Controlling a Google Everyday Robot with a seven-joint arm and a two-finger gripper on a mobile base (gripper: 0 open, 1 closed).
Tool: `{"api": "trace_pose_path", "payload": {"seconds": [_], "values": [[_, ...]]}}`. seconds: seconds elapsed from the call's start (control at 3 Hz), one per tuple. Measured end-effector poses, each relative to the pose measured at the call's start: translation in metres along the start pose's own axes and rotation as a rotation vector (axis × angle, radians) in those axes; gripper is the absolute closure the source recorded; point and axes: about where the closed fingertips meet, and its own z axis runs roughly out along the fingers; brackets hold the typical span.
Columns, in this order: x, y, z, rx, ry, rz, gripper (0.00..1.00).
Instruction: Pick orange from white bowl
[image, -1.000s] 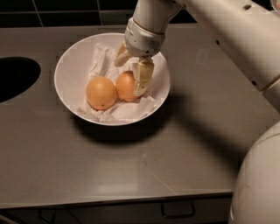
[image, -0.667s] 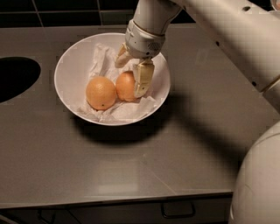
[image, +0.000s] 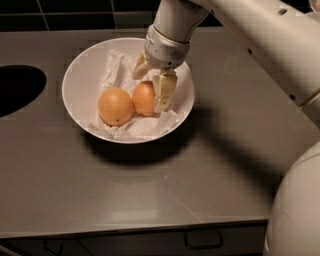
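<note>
My gripper (image: 153, 80) sits inside the white bowl (image: 80, 75), upper centre of frame, jaws apart. One finger lies against the right side of the orange (image: 143, 99); the other stands just above it. A paler fruit (image: 115, 106) touches the orange's left side, both on crumpled paper (image: 117, 70).

The gray table (image: 150, 190) is flat and smooth, with 1 dark round hole (image: 15, 90) at its left side. The white bowl (image: 82, 80) sits right on it, near the back. The gripper (image: 148, 91) hangs above the table, down inside the bowl, fingers apart.
</note>
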Motion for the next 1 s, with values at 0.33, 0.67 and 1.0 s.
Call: {"api": "trace_pose_path", "payload": {"seconds": [0.33, 0.67, 1.0], "values": [[-0.0005, -0.0017, 0.0077, -0.017, -0.002, -0.005, 0.27], [-0.0015, -0.0030, 0.0116, -0.025, -0.003, -0.010, 0.26], [-0.0027, -0.0048, 0.0175, -0.038, -0.006, -0.016, 0.27]]}}
